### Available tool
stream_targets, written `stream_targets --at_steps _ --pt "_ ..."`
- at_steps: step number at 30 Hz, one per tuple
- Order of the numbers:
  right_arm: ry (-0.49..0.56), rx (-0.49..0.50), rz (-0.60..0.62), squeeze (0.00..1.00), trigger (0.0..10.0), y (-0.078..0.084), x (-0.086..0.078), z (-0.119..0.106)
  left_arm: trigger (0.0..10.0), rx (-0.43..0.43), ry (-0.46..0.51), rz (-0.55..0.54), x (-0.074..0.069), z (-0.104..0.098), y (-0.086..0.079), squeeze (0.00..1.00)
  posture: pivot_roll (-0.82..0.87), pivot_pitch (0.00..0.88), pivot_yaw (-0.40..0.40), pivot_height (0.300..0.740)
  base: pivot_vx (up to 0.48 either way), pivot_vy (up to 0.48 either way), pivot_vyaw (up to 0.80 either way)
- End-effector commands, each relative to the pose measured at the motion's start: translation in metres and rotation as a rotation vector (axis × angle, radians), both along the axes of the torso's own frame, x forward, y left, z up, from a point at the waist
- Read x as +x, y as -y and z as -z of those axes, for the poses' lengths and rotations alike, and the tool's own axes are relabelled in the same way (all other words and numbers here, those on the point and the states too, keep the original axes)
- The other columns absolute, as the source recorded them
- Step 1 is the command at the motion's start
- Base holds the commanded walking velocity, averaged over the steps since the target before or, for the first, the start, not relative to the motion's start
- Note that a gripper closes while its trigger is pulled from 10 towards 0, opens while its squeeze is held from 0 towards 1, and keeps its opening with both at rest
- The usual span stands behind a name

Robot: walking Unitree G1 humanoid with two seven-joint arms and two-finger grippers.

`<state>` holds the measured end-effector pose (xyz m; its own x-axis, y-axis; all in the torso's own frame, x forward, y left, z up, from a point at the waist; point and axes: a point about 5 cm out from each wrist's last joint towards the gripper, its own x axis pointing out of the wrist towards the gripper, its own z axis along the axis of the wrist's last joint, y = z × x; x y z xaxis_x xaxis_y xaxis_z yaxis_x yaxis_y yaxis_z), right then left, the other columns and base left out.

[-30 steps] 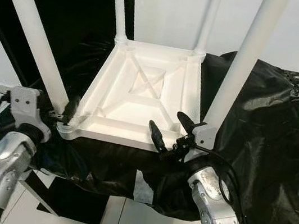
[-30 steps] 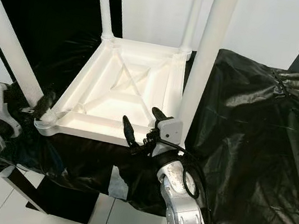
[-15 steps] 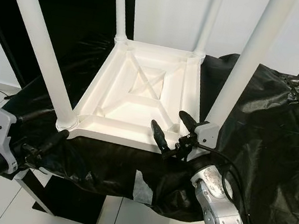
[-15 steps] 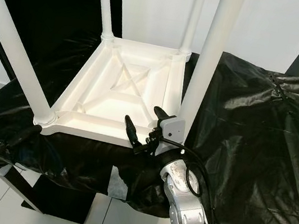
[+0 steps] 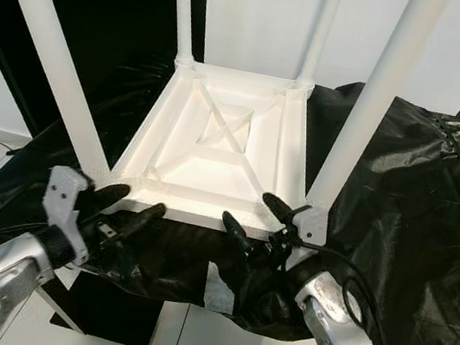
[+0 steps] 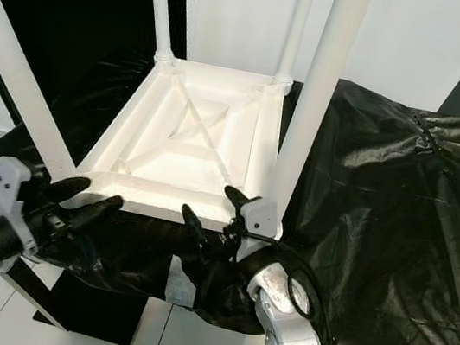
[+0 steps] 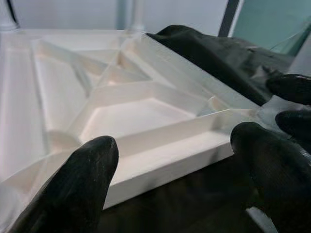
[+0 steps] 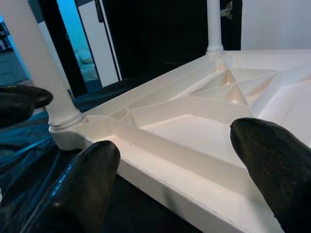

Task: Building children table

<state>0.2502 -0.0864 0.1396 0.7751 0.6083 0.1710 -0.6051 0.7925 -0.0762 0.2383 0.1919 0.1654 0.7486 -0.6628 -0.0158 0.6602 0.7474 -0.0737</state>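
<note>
A white plastic children's table (image 5: 225,146) lies upside down on a black cloth, its four legs pointing up. My left gripper (image 5: 130,205) is open at the table's near edge, beside the foot of the near left leg (image 5: 56,57). In its wrist view the left gripper (image 7: 175,179) straddles that near rim with nothing held. My right gripper (image 5: 256,220) is open at the same near edge, just left of the near right leg (image 5: 373,99). In the right wrist view the right gripper (image 8: 180,179) frames the ribbed underside (image 8: 204,126).
Black cloth (image 5: 403,182) covers the support and hangs over its front edge, with a white tape patch (image 5: 218,286) on it. The far right leg rises against a white wall. A dark doorway lies at the back left, and pale floor tiles below.
My left arm, left of the table half a second ago, has moved rightward to the near edge. The right gripper has sunk slightly and stays open.
</note>
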Motion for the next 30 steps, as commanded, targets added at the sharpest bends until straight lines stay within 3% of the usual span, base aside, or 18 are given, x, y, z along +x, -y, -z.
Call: stream_targets --at_steps 1,11,25,30 --pt "-0.014 -0.003 -0.015 0.00 10.0 0.001 -0.003 0.002 10.0 0.010 0.010 0.046 0.003 0.001 0.010 0.00 0.02 0.000 0.026 0.740 0.000 0.000 0.00" --pt "-0.027 -0.014 -0.031 0.00 10.0 0.004 -0.007 0.005 10.0 -0.026 -0.040 0.122 -0.005 0.005 0.023 0.00 0.02 0.000 0.036 0.740 0.000 0.000 0.00" --pt "-0.037 -0.022 -0.034 0.00 10.0 0.006 -0.008 0.006 10.0 -0.033 -0.093 0.127 -0.006 0.008 0.021 0.00 0.02 0.000 0.032 0.740 0.000 0.000 0.00" --pt "-0.041 -0.025 -0.036 0.00 10.0 0.006 -0.009 0.006 10.0 -0.040 -0.103 0.125 -0.005 0.007 0.022 0.00 0.02 0.000 0.032 0.740 0.000 0.359 0.00"
